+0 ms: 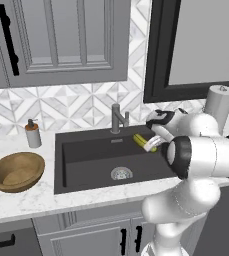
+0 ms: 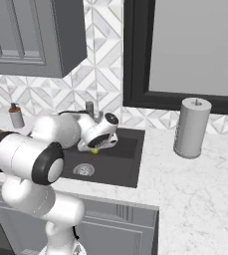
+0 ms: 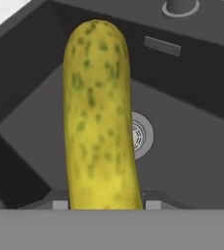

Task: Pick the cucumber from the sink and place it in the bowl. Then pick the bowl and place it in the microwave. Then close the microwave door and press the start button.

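A white marble-patterned desk [image 1: 21, 202] is seen running along a wall tiled in a grey and white geometric pattern, with panelled grey cabinets [image 1: 61, 40] hung above it and grey cabinet doors with dark handles set below. A dark grey sink [image 1: 86, 160] is sunk into the desk, with a round silver drain [image 1: 121, 173] in its floor and a grey metal faucet [image 1: 117, 118] at its far edge. A large dark-framed window [image 2: 195, 50] is set in the wall to the right of the faucet.

The cucumber [image 3: 101, 117], yellow with green speckles, is held above the sink basin, raised off its floor, near the basin's far right part in the left base view. The jaws [image 3: 103, 204] are closed against its lower end, one light grey tip pressed on either side, as the hand view shows; the cucumber points away from the hand, over the drain.

The brown wooden bowl [image 1: 16, 171] rests on the desk to the left of the sink, well apart from the cucumber. A small soap dispenser [image 1: 33, 133] stands at the wall behind the bowl. A grey paper towel roll [image 2: 191, 127] stands upright on the desk to the right of the sink, beneath the window.
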